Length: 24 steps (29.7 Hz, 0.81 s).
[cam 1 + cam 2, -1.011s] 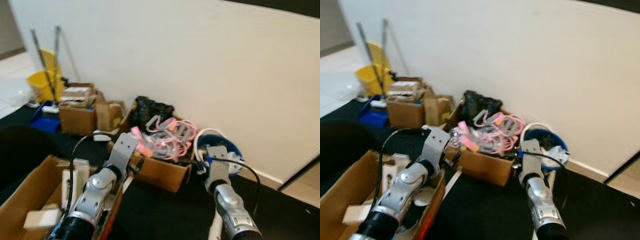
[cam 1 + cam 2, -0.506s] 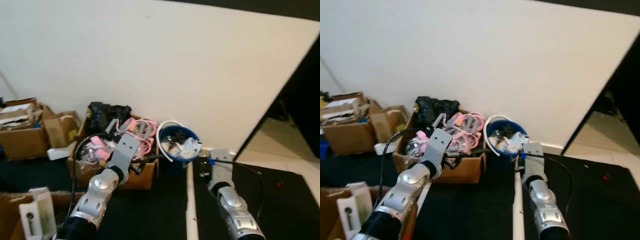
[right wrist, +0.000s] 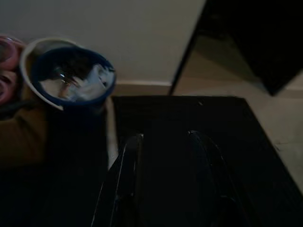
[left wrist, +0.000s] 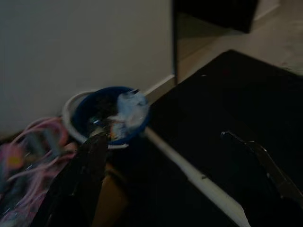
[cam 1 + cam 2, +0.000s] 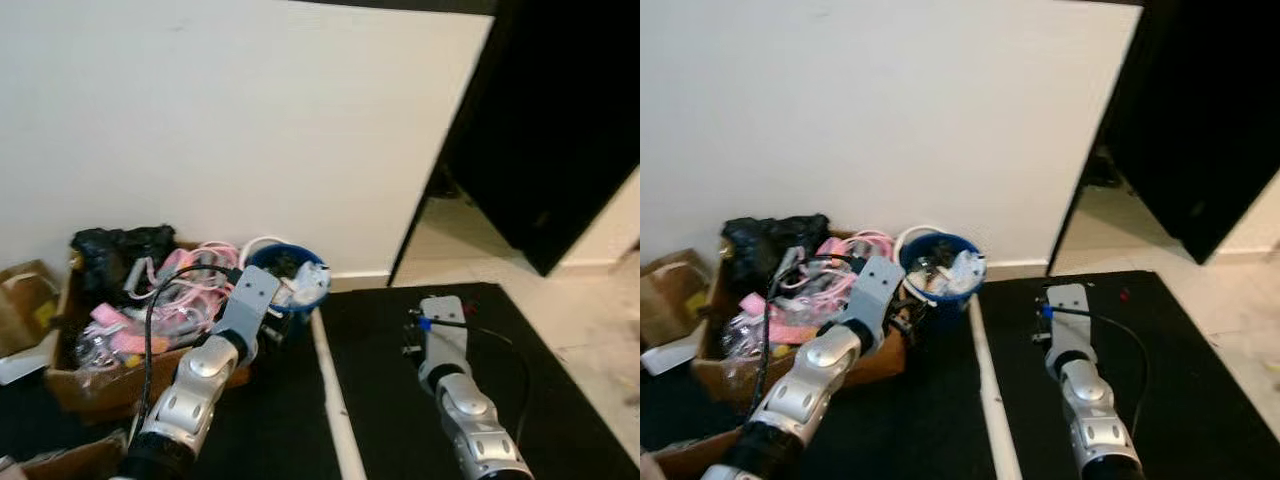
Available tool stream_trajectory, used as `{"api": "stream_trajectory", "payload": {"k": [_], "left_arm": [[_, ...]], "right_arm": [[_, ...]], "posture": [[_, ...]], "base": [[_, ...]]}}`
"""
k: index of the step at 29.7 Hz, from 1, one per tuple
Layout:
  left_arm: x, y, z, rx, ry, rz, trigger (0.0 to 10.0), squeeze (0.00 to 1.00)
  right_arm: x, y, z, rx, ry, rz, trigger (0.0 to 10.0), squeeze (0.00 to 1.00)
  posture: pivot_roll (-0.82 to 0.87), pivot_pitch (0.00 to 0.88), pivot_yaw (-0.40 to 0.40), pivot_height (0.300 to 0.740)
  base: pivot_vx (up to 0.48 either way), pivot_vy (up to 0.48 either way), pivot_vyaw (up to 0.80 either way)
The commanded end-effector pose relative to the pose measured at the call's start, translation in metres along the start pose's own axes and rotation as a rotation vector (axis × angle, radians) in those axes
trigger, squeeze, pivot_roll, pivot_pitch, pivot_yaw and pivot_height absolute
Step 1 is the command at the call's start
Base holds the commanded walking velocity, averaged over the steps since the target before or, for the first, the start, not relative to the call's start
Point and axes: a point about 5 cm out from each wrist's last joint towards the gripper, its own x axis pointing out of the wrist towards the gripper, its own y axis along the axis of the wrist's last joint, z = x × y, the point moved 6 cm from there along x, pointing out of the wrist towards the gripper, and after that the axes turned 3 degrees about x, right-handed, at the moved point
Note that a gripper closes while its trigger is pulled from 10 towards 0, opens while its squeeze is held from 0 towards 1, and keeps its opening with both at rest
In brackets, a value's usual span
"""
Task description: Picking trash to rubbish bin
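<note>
Blue bin [image 5: 940,275] lower left of frame, against wall, already heaped with trash. My left gripper [image 4: 184,156] spread wide, empty; right gripper [image 3: 165,156] parted, empty, over black mat [image 5: 450,330]. Small red scrap spotted on mat (view dim). Risk: bin overflows if more is added; cluttered cardboard box [image 5: 90,370] touching bin could snag left arm.

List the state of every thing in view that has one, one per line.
blue bin: upright by the wall, filled with trash to the rim.
cardboard box: open, heaped with pink cords.
black bag: crumpled at the box's back.
left end effector: open, empty.
right end effector: open, empty.
doorway: open, dark panel beside it.
</note>
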Motion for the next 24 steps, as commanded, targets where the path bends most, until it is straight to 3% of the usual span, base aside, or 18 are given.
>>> {"api": "stream_trajectory", "payload": {"k": [1, 24], "left_arm": [[-0.0005, -0.0022, 0.0012, 0.007, -0.003, -0.005, 10.0, 0.00], [0.0010, 0.0000, 0.0013, 0.009, -0.005, -0.001, 10.0, 0.00]], "right_arm": [[-0.0021, -0.0060, -0.0003, 0.005, -0.004, -0.023, 10.0, 0.00], [-0.0056, -0.0153, 0.0033, -0.016, -0.018, -0.060, 10.0, 0.00]], "posture": [[-0.08, 0.025, -0.061, 0.740], [-0.08, 0.029, -0.060, 0.740]], "base": [[0.000, 0.000, -0.80], [0.000, 0.000, -0.80]]}}
